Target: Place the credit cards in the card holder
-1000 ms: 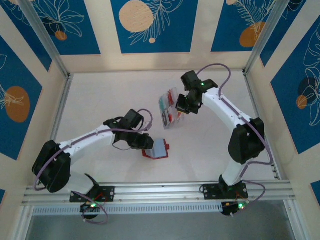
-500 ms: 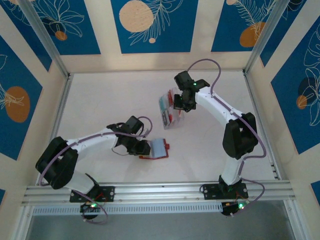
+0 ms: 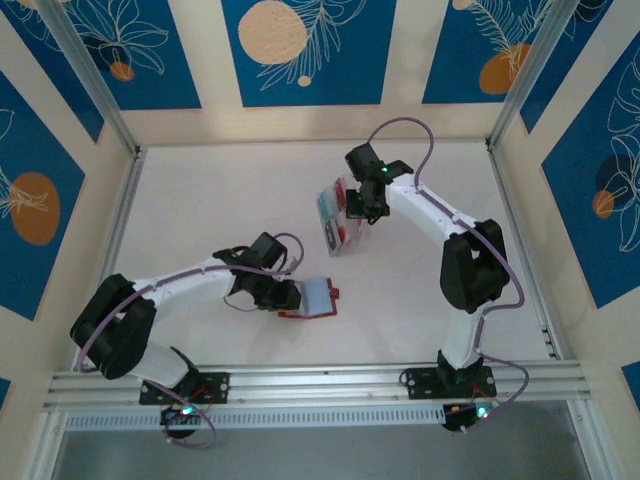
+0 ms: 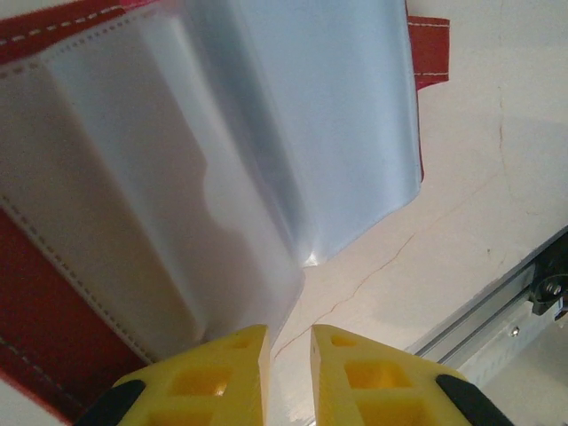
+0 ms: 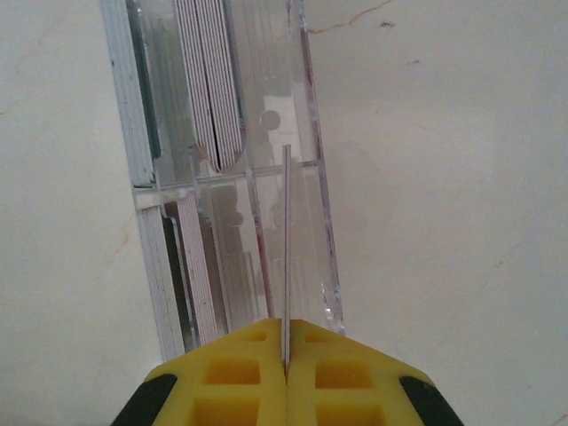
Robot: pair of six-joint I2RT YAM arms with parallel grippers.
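Edgewise, a thin plastic card [image 5: 286, 240] pinched by the right gripper [image 5: 286, 355] points straight away; left gripper [image 4: 288, 355] gapes slightly beside the red folding wallet [image 4: 35, 302].

Red card holder [image 3: 313, 297], pale clear pockets [image 4: 222, 160], yellow left gripper [image 4: 288, 344], blue leaf-patterned wall panels [image 3: 340, 60]

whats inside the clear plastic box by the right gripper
Stacks of credit cards stand on edge in compartments of the clear box; the right gripper pinches one thin card edge-on. Card faces and the count are hidden.
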